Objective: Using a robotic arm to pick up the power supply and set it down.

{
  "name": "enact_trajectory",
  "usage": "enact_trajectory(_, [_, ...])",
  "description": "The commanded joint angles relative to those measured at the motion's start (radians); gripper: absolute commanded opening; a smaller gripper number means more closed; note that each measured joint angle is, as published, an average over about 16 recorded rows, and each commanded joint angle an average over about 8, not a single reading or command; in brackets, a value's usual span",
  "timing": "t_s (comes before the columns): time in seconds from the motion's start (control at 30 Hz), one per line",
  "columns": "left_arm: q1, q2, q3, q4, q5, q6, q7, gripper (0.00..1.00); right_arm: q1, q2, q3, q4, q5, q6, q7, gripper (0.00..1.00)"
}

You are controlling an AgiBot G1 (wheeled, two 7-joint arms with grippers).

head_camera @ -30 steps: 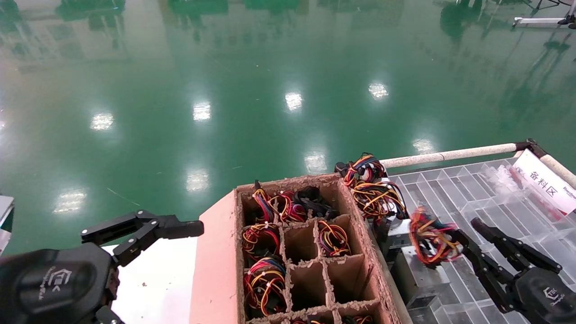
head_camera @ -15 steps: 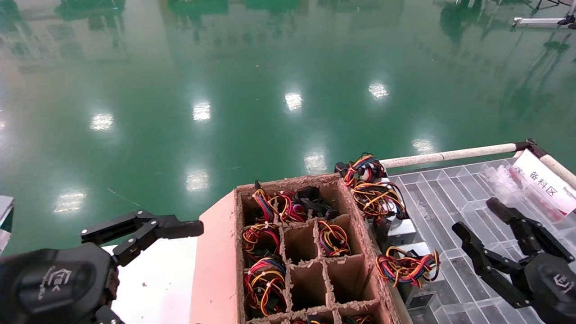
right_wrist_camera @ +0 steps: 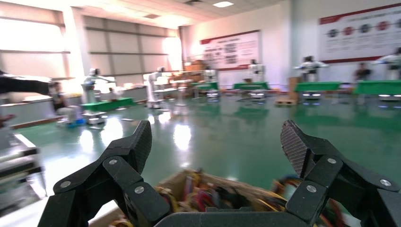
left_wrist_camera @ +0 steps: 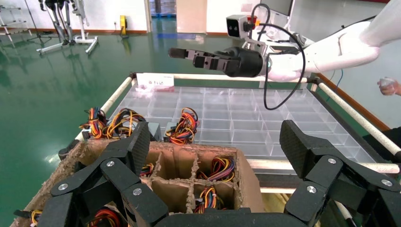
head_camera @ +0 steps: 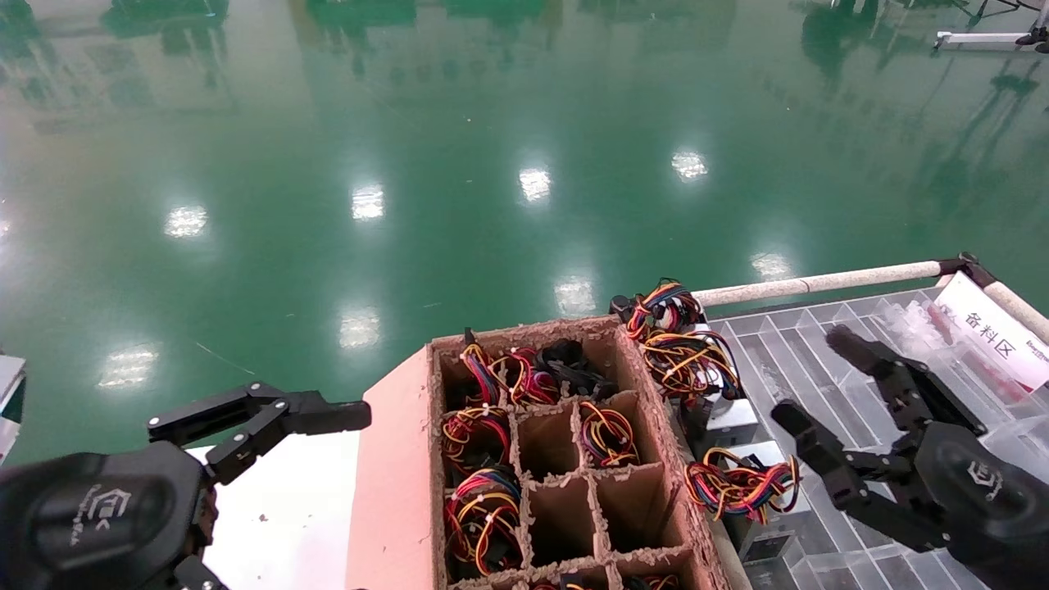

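The power supply (head_camera: 766,518), a small grey box with a red, yellow and blue wire bundle, lies on the clear grid tray (head_camera: 799,348) right beside the cardboard box. My right gripper (head_camera: 813,378) hovers open just above and beyond it, holding nothing. From the left wrist view the robotic arm (left_wrist_camera: 340,46) shows its white shell and black cable, with its gripper (left_wrist_camera: 189,53) raised over the tray (left_wrist_camera: 265,109). In the right wrist view the right gripper (right_wrist_camera: 217,142) has nothing between its fingers. My left gripper (head_camera: 246,426) is parked open at the near left.
A brown cardboard box (head_camera: 647,401) with dividers holds several wired units. Two more units (head_camera: 688,360) sit at the tray's far left corner. A padded rail (head_camera: 819,283) and a white label (head_camera: 996,340) edge the tray. Green floor lies beyond.
The right gripper let go of the power supply, which already stood on the tray beside the cardboard box. The open gripper then lifted and swung farther back. The left arm stayed still.
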Motion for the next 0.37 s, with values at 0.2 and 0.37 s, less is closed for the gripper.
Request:
enact_trajectory(0.2, [0.0,0.0,0.0,0.0,0.0,0.0,0.0,1.0,0.036,0.02,0.027,0.108,-0.096,0.008,0.117,1.0])
enact_trajectory(0.37, [0.0,0.0,0.0,0.0,0.0,0.0,0.0,1.0,0.053,0.03,0.041,0.162,-0.145,0.012,0.175,1.0])
